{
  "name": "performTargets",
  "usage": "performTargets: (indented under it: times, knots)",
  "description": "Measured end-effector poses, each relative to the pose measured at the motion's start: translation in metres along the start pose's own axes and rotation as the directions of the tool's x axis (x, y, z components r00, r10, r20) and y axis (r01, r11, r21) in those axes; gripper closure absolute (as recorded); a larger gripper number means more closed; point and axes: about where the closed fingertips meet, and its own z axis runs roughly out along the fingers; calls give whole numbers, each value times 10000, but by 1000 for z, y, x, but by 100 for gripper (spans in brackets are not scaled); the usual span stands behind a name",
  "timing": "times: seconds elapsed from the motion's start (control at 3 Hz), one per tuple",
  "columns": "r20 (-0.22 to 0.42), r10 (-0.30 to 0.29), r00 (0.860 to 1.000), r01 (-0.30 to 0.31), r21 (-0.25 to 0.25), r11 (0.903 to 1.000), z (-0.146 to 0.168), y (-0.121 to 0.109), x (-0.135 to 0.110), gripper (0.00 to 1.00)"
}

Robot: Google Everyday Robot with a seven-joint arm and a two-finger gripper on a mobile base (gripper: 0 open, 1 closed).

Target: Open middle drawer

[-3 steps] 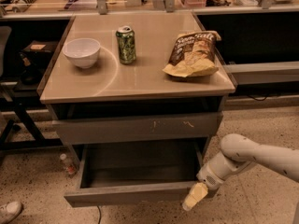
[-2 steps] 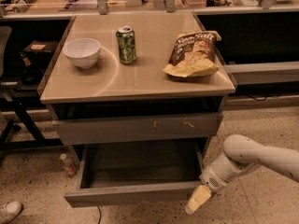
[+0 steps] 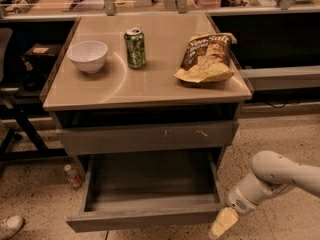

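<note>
clearly open, plain grey handleless middle drawer point(image 3: 145, 218); jaws beside its right front corner, state unclear

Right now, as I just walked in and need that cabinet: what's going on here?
The robot's arm is at the cabinet. The middle drawer is pulled out and looks empty. The gripper is low beside that drawer's front right corner; I cannot tell whether it touches. A bowl, a can and a chip bag sit on top.
</note>
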Motion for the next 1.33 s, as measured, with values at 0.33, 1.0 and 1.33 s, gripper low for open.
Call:
performTargets:
  times: [0.33, 1.0, 1.33]
  knots:
    - [0, 1, 10000, -1, 0, 10000, 0, 0, 0, 0]
    - [-332, 617, 9975, -621, -115, 9980, 6, 2, 12, 0]
    - [-333, 619, 9975, -623, -115, 9980, 4, 3, 12, 0]
